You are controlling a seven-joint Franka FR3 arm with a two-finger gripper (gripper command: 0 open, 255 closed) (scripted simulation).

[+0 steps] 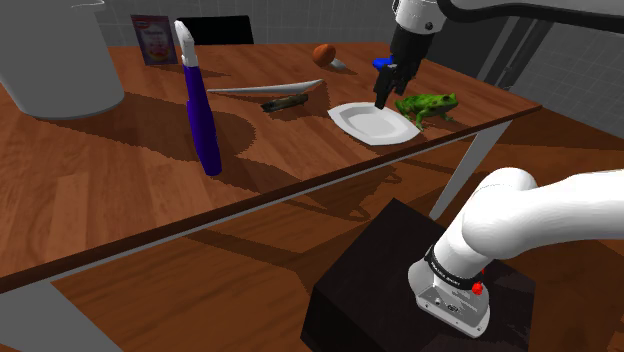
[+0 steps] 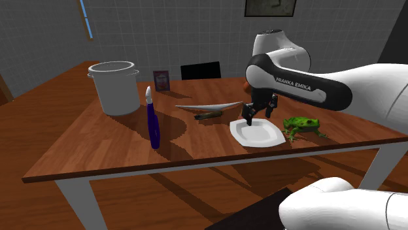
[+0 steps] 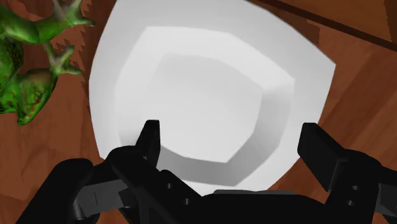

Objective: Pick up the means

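Wooden table [image 1: 110, 180] is seen to carry the white dish [image 1: 372, 123], taken to be the thing meant. It lies flat near the edge on the stand's side, just beside a green frog [image 1: 428, 105], and the gripper [image 1: 383, 100] is held over it with fingers apart and nothing clasped. Since the dish is wide and shallow, only its rim can be pinched; a finger brought down on that rim could tip it or shove it into the frog. No marked long axis is judged — the dish is roughly square, hollow upward, one corner turned toward the table edge
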